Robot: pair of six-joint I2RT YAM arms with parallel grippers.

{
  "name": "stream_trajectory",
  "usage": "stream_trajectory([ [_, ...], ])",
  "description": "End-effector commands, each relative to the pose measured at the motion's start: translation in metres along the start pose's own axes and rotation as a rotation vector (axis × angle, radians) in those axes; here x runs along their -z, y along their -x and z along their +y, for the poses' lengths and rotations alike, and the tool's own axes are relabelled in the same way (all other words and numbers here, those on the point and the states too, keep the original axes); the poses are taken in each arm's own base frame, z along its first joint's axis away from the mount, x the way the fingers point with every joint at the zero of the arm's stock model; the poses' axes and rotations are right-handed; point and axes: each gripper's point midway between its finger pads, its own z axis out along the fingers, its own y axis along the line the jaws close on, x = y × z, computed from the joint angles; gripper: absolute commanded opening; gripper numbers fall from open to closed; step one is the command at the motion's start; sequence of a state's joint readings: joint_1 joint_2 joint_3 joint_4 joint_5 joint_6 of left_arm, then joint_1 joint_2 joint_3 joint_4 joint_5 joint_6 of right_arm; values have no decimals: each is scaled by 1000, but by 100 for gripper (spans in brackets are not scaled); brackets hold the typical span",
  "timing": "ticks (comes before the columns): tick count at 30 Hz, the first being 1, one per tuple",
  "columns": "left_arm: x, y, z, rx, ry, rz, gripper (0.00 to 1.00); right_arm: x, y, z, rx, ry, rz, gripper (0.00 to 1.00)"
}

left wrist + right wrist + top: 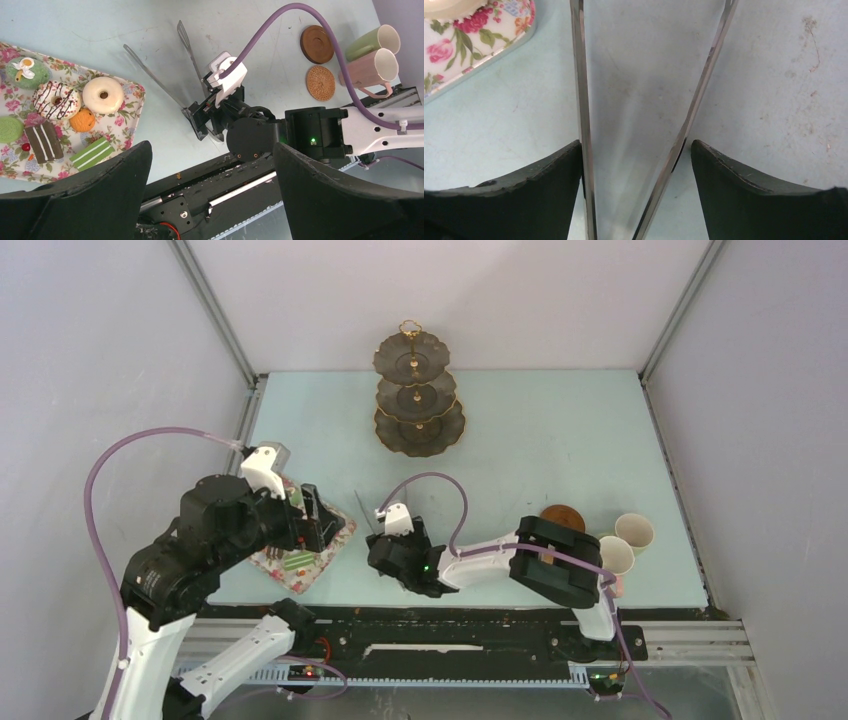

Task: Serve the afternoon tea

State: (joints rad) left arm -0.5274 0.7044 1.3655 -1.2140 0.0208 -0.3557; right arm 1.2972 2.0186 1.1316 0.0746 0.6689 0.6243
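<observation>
The afternoon tea cakes (65, 125) are lying on the floral tray (131, 111) off to the left of the right tool (207, 122), with the cups (372, 62) and coasters (318, 82) well to its other side. That tool is straddling the tongs (584, 100), its pads open around both arms; it is not squeezing yet. The left tool (212, 195) is hanging released above. Judging by this, the tongs pickup is in hand; next calls for a firm clench and a lift.

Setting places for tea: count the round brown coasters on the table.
2. A dark round wooden coaster lies beside the cups; a lighter round woven coaster lies just nearer the arms. None seems hidden.
</observation>
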Motion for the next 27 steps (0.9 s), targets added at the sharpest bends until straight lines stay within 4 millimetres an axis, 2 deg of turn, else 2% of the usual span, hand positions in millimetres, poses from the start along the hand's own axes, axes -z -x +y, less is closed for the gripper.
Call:
stream_trajectory([
  [1,3,15,-3,-7,-4,-54,98,8,-34,-28,61,-40,120,78],
  [8,0,14,-1,12,8,-57,98,14,-23,-23,50,27,126,68],
  [10,-1,13,0,18,10,-55,98,13,-19,-20,33,58,106,69],
  [15,1,11,-1,27,10,-38,98,2,-35,-26,32,82,85,83],
  [19,2,4,4,25,33,-12,98,-5,-42,-29,35,73,76,86],
  [24,1,2,2,32,25,1,98,-11,-46,-32,17,45,59,85],
  [27,0,5,1,27,25,1,98,-14,-52,-44,1,-22,58,77],
])
